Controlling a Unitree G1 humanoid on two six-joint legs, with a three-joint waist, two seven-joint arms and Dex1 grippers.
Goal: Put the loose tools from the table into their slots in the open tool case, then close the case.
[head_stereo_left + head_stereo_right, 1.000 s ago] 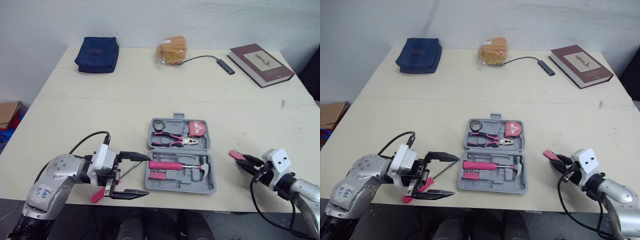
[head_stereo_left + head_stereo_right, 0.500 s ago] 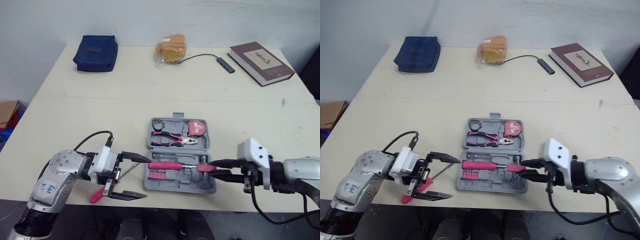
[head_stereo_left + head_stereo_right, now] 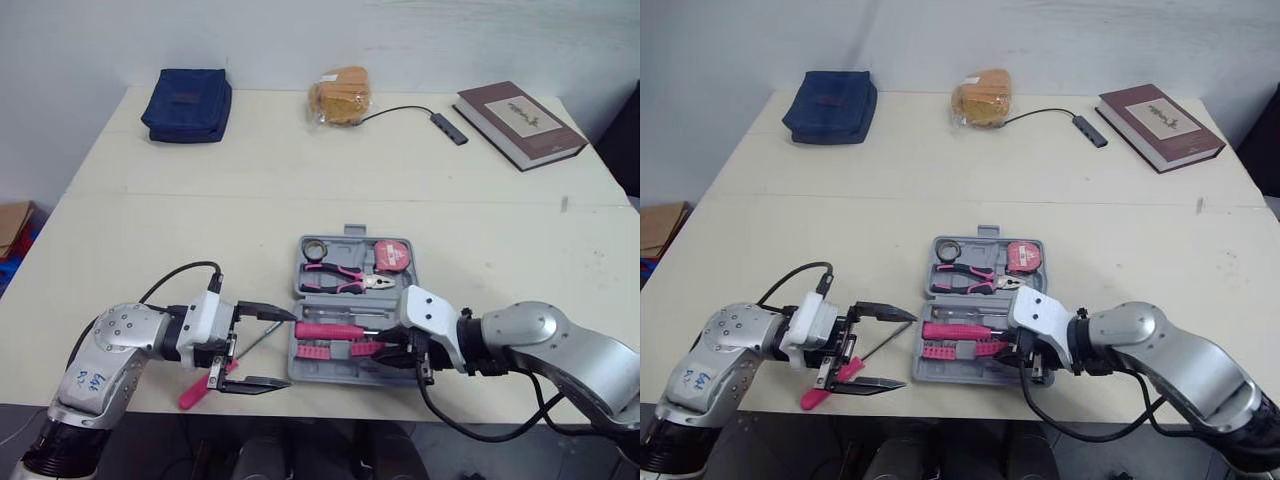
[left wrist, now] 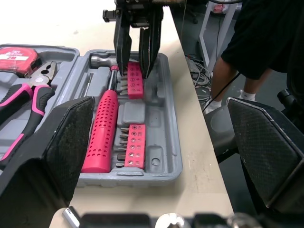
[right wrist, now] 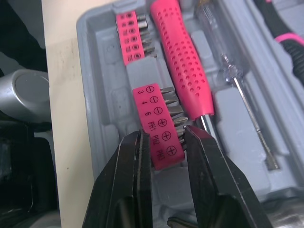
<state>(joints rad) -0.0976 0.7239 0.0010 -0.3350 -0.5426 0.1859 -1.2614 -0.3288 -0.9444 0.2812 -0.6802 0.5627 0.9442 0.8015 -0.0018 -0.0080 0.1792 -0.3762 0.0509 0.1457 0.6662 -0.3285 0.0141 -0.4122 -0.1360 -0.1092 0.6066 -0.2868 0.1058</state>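
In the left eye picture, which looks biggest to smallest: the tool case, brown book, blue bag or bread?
1. tool case, though it sits nearest the camera.
2. brown book and blue bag: they look about alike, so no ranking.
3. bread: smallest.

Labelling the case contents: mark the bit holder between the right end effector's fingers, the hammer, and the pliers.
bit holder (image 5: 159, 128), right wrist view, its pink labelled face.
hammer (image 5: 183, 61), right wrist view, its dotted pink handle.
pliers (image 3: 362, 281), left eye view, where the handles meet the jaws.
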